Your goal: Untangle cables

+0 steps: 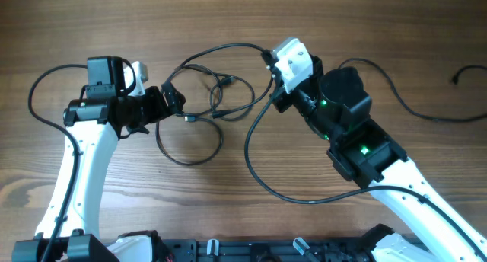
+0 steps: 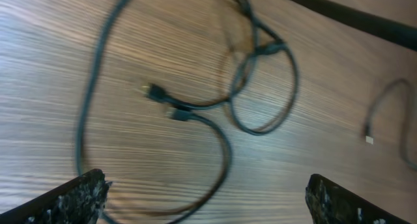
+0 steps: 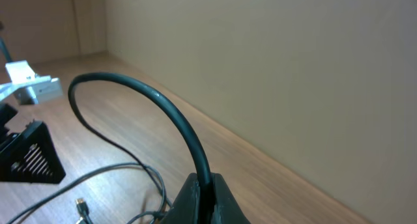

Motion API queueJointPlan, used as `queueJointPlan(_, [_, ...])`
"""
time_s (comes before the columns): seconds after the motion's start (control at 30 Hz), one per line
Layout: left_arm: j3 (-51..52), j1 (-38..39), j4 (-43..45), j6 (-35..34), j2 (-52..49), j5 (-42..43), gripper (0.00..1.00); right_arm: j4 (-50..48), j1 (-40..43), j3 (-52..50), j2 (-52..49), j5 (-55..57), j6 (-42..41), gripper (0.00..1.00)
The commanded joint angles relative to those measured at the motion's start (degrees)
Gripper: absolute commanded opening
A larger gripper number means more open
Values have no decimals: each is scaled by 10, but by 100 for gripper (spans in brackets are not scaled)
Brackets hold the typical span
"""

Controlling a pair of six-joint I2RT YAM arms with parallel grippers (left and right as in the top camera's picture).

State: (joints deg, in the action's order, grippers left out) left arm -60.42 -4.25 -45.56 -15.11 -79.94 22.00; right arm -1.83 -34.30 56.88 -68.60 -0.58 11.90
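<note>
While hanging over the wooden table (image 1: 342,18), holding the left gripper (image 1: 176,100) wide apart with nothing between its fingers (image 2: 81,198), aimed to the right at the cables (image 1: 224,83) lying just beside it in a tangle. Looking down, in the left wrist view, on two small plugs (image 2: 155,92) lying close together on the wood, each trailing back into thin black loops (image 2: 260,131) crossing one another farther off. Pinching one cable (image 3: 176,123) in the right gripper (image 3: 201,195), pressed tight together on it, at the upper right edge of the tangle. Carrying that cable up off the wood in a raised arch, bending away from the grip and dropping again toward the loose strands on the table. Sprawling between the two arms in the middle of the table: small crossed loops at the top, and a larger loop (image 1: 190,163) sagging below them toward the near edge. Showing a separate black cord (image 1: 441,117) well apart on the far right, not touching the tangle, and above it a short end (image 1: 456,78) with a plug, running off the edge. Showing also, at the right side of the left wrist view, a blurred strand (image 2: 369,139) with a pale tip, with no telling which cable owns it
</note>
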Motion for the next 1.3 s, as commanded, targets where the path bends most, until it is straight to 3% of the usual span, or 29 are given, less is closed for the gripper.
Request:
queueJointPlan(0.0, [2, -4, 11, -8, -5, 80, 100, -8, 3, 7, 30, 43, -16, 4])
queueJointPlan(0.13, [2, -4, 37, 32, -5, 86, 100, -21, 3, 7, 63, 57, -56, 4])
queueJointPlan(0.37, [2, 21, 75, 279, -5, 86, 100, -20, 4, 7, 100, 34, -168, 4])
queueJointPlan(0.6, [2, 78, 157, 386, -50, 74, 100, -22, 4, 7, 101, 16, -215, 4])
queueJointPlan(0.83, [2, 97, 235, 389, -139, 55, 99, -22, 19, 7, 131, 9, -275, 4])
queueJointPlan(0.97, [2, 98, 301, 387, -173, 56, 99, -22, 38, 7, 146, -51, -327, 4])
queueJointPlan(1.27, [2, 136, 441, 352, -176, 58, 99, -20, 52, 7, 148, -101, -377, 4])
